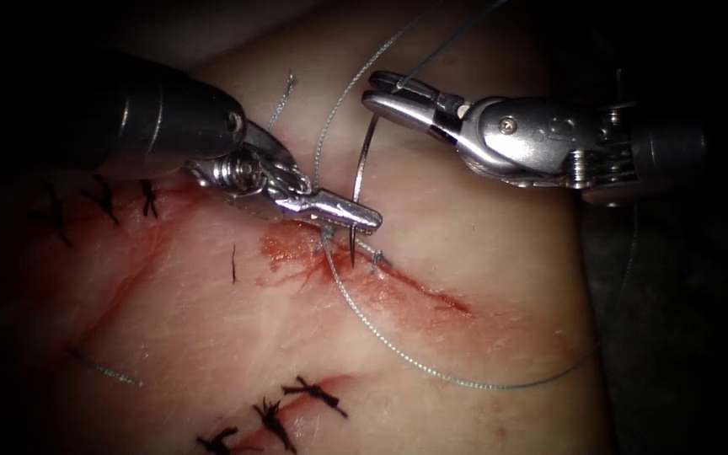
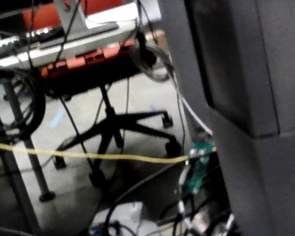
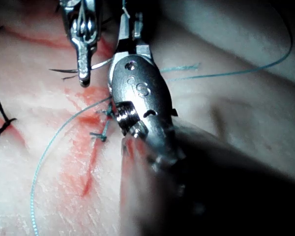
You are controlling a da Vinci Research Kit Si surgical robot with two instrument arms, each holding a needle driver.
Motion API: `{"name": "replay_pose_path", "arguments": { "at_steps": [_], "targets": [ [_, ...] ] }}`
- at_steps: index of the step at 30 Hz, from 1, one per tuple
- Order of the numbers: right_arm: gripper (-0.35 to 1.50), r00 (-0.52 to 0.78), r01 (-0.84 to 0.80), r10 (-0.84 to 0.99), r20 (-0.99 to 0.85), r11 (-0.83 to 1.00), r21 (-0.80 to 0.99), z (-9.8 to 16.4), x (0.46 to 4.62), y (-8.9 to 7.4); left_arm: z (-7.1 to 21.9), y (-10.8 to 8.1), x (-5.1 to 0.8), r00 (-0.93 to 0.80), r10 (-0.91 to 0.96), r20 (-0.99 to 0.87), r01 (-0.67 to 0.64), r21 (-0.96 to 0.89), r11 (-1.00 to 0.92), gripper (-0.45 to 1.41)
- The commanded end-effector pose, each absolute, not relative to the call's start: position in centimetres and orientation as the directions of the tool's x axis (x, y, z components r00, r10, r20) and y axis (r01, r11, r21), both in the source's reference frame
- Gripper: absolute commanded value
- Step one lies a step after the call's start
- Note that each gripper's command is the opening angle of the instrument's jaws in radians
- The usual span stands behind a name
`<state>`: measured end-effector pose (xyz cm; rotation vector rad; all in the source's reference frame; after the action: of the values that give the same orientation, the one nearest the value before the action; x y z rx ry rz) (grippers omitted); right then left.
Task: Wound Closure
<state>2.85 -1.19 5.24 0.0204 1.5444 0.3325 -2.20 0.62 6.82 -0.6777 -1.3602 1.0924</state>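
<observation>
The left end effector (image 1: pixel 362 217) comes in over the tissue (image 1: pixel 482 253) from the picture's left, jaws closed on the needle (image 1: pixel 362 181) close to its pointed end. That sharp tip hangs just below the jaws, right over the left end of the cut (image 1: pixel 381 274); whether it touches the surface, I cannot tell. The needle's curve rises from there, clear of the tissue, up to the right end effector (image 1: pixel 385 93). The right tool's jaws sit narrow at the needle's tail end, with the thread (image 1: pixel 431 371) coming away at that spot. Whether they pinch the needle, the thread or nothing, I cannot tell.

The thread swings down past the left tool, crosses the cut, then sweeps in a wide loop over the tissue on the right side. A blue stitch (image 1: pixel 378 259) already sits in the cut just right of the needle tip, with red fluid (image 1: pixel 297 253) spread around it. Dark older stitches (image 1: pixel 297 404) lie along a second closed cut, nearer the camera.

In the right wrist view, the right tool (image 3: pixel 129 37) stands beside the left tool (image 3: pixel 83 76), the needle (image 3: pixel 71 70) crossing at the left tool's tip.
</observation>
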Motion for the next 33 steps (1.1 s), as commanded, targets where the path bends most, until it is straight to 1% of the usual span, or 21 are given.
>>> {"name": "replay_pose_path", "arguments": {
  "at_steps": [1,2,6,7,8,9,10,12,13,14,15,16,17,20,21,22,24,25,27,29,33],
  "targets": [
    [-0.35,0.005,-0.224,0.227,-0.974,0.950,0.220,5.3,2.91,-1.2,6.9,0.6,-2.24,-0.111,0.920,0.377,-0.198,-0.915,0.351,0.94],
    [-0.35,0.084,-0.267,0.196,-0.977,0.949,0.168,5.3,2.81,-1.2,6.9,0.7,-2.21,-0.067,0.957,0.284,-0.177,-0.947,0.269,1.19],
    [-0.35,0.180,-0.229,0.134,-0.974,0.969,0.091,5.4,2.65,-1.2,6.9,0.9,-2.15,-0.035,0.978,0.206,-0.167,-0.966,0.197,1.21],
    [-0.35,0.240,-0.232,0.075,-0.968,0.973,0.018,5.4,2.53,-1.3,6.9,1.0,-2.11,-0.026,0.993,0.113,-0.158,-0.982,0.107,1.21],
    [-0.35,0.286,-0.259,0.037,-0.958,0.965,-0.040,5.5,2.43,-1.3,6.8,1.0,-2.09,-0.018,0.997,0.081,-0.156,-0.985,0.078,1.21],
    [-0.35,0.342,-0.296,-0.016,-0.940,0.947,-0.124,5.5,2.29,-1.3,6.8,1.1,-2.06,-0.028,1.000,-0.006,-0.156,-0.988,-0.011,1.21],
    [-0.35,0.370,-0.316,-0.041,-0.928,0.934,-0.167,5.5,2.19,-1.3,6.9,1.1,-2.05,-0.033,0.996,-0.088,-0.160,-0.983,-0.093,1.21],
    [-0.35,0.381,-0.325,-0.047,-0.923,0.928,-0.182,5.5,2.15,-1.3,6.9,1.1,-2.05,-0.036,0.992,-0.124,-0.162,-0.978,-0.128,1.21],
    [-0.35,0.401,-0.333,-0.067,-0.914,0.919,-0.213,5.5,2.06,-1.3,6.9,1.1,-2.05,-0.056,0.972,-0.228,-0.160,-0.959,-0.235,1.16],
    [-0.35,0.420,-0.343,-0.079,-0.904,0.909,-0.238,5.5,1.99,-1.4,7.0,1.1,-2.06,-0.081,0.944,-0.319,-0.149,-0.933,-0.327,1.03],
    [-0.35,0.452,-0.352,-0.102,-0.886,0.892,-0.282,5.5,1.92,-1.4,7.0,1.1,-2.08,-0.129,0.903,-0.409,-0.108,-0.900,-0.423,0.74],
    [-0.35,0.470,-0.356,-0.111,-0.876,0.884,-0.302,5.5,1.88,-1.4,7.0,1.0,-2.10,-0.161,0.879,-0.449,-0.071,-0.883,-0.465,0.29],
    [-0.35,0.496,-0.357,-0.138,-0.857,0.868,-0.346,5.4,1.85,-1.5,7.0,0.9,-2.15,-0.222,0.852,-0.474,0.010,-0.875,-0.484,-0.45],
    [-0.35,0.530,-0.365,-0.153,-0.834,0.846,-0.388,5.4,1.87,-1.6,7.0,0.9,-2.20,-0.254,0.851,-0.459,0.017,-0.882,-0.471,-0.45],
    [-0.35,0.542,-0.361,-0.169,-0.823,0.838,-0.410,5.3,1.94,-1.8,7.0,0.8,-2.30,-0.310,0.812,-0.494,0.015,-0.857,-0.515,-0.45],
    [-0.35,0.515,-0.353,-0.201,-0.833,0.836,-0.420,5.3,2.03,-1.8,7.1,0.8,-2.40,-0.359,0.681,-0.638,0.080,-0.748,-0.659,-0.45],
    [-0.35,0.449,-0.370,-0.252,-0.857,0.821,-0.436,5.3,2.16,-1.9,7.1,0.6,-2.53,-0.471,0.520,-0.713,0.147,-0.644,-0.751,-0.45],
    [-0.35,0.449,-0.370,-0.252,-0.857,0.821,-0.436,5.3,2.16,-1.9,7.1,0.6,-2.53,-0.471,0.520,-0.713,0.147,-0.644,-0.751,-0.45],
    [-0.35,0.425,-0.376,-0.279,-0.861,0.812,-0.448,5.3,2.21,-1.9,7.1,0.5,-2.61,-0.551,0.395,-0.735,0.193,-0.573,-0.797,-0.45],
    [-0.35,0.418,-0.372,-0.290,-0.861,0.810,-0.453,5.3,2.22,-1.9,7.1,0.5,-2.67,-0.598,0.324,-0.733,0.218,-0.538,-0.814,-0.45],
    [-0.35,0.417,-0.362,-0.305,-0.856,0.808,-0.464,5.3,2.22,-1.9,7.2,0.4,-2.71,-0.621,0.285,-0.730,0.245,-0.526,-0.814,-0.45]
  ]
}}
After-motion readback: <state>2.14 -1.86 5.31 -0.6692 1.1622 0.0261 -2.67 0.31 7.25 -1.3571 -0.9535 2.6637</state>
